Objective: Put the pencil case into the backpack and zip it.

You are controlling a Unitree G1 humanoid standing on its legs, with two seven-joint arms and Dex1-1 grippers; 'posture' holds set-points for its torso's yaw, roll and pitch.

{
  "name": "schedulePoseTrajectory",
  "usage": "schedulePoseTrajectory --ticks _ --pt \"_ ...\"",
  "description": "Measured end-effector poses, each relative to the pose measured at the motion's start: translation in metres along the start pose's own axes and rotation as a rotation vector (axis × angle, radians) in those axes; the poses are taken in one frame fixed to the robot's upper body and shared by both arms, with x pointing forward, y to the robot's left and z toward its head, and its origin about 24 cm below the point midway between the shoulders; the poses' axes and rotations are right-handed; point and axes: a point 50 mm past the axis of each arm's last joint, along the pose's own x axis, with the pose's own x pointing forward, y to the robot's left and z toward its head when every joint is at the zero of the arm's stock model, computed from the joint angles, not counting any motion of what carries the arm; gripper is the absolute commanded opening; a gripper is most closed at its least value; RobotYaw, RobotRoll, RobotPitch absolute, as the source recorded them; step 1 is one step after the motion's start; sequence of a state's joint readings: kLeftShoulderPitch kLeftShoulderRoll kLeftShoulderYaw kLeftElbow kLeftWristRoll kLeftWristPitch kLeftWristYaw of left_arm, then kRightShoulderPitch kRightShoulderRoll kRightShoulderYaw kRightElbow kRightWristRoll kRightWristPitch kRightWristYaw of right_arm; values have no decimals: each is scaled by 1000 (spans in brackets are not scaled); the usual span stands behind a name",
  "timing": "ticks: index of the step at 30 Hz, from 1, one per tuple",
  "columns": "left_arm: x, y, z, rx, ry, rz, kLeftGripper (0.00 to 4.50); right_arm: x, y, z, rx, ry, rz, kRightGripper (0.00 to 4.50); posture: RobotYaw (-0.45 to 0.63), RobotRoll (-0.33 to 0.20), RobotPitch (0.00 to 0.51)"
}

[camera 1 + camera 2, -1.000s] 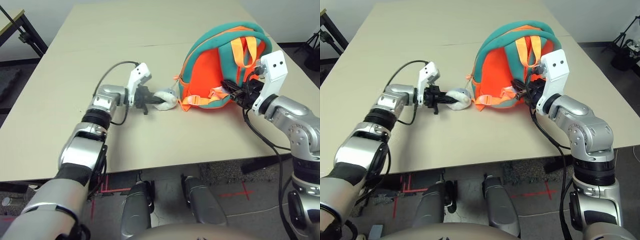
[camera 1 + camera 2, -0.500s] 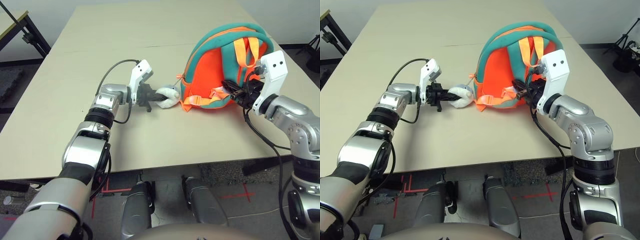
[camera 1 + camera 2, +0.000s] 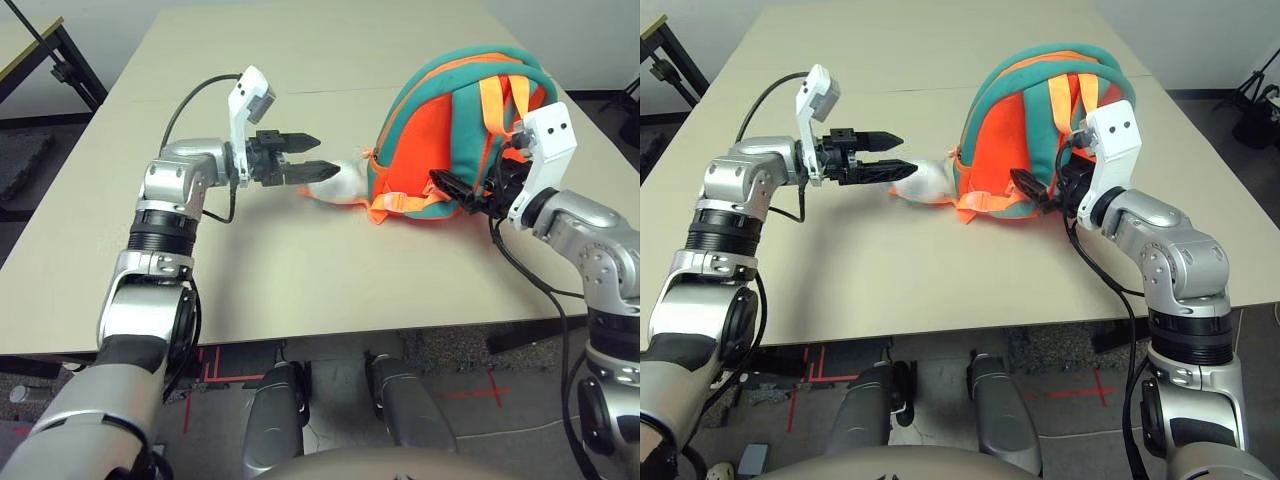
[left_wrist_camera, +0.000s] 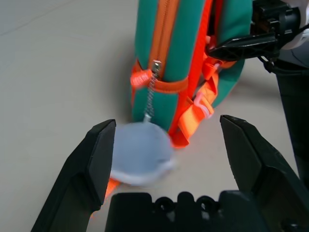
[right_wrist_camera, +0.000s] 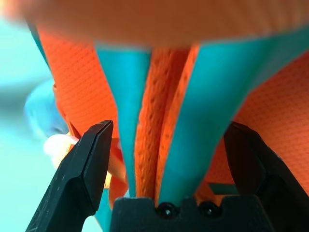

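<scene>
Standing on the beige table (image 3: 200, 300), the backpack (image 3: 440, 130) is upright, its fish charm (image 3: 925, 182) lying beside it. Left gripper (image 3: 305, 155) hovers released near the charm; right gripper (image 5: 169, 159) is spread around a strap. Dark floor (image 3: 40, 160) surrounds the table.

Backpack (image 3: 440, 140): soft matt cloth, teal trim over orange mesh-textured panels; woven orange webbing straps; metal zip pull with a small chain. Fish charm (image 3: 340, 183) beside backpack: grey-white plush, fuzzy. Table (image 3: 300, 70) beneath backpack: beige, smooth, matt. Gripper fingers (image 4: 99, 159): black matt plastic. Forearms (image 3: 185, 190): brushed silver metal.
</scene>
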State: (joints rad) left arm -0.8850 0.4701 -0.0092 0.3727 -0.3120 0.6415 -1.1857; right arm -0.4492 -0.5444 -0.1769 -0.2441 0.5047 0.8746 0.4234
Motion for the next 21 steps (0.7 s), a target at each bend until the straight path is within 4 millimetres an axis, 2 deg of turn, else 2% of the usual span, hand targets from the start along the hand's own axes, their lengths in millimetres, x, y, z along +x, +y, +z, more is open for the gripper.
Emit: schedulePoseTrajectory --ticks 4,8,12,17,21 --pt "-1 -1 2 2 0 11 4432 -6 -7 8 24 4 11 4500 -205 0 143" --pt "-3 -1 -3 -8 5 16 4432 -23 -19 28 2 18 34 4500 -205 0 143" --pt "-2 -2 -7 -17 14 15 4432 -38 -24 38 21 44 90 4500 -229 0 147" --pt "-3 -1 -7 -15 14 17 4432 -67 -31 54 60 68 157 4500 -230 0 147" --pt "-10 1 -5 -7 12 49 4432 -87 -47 59 82 45 78 4500 -235 0 147"
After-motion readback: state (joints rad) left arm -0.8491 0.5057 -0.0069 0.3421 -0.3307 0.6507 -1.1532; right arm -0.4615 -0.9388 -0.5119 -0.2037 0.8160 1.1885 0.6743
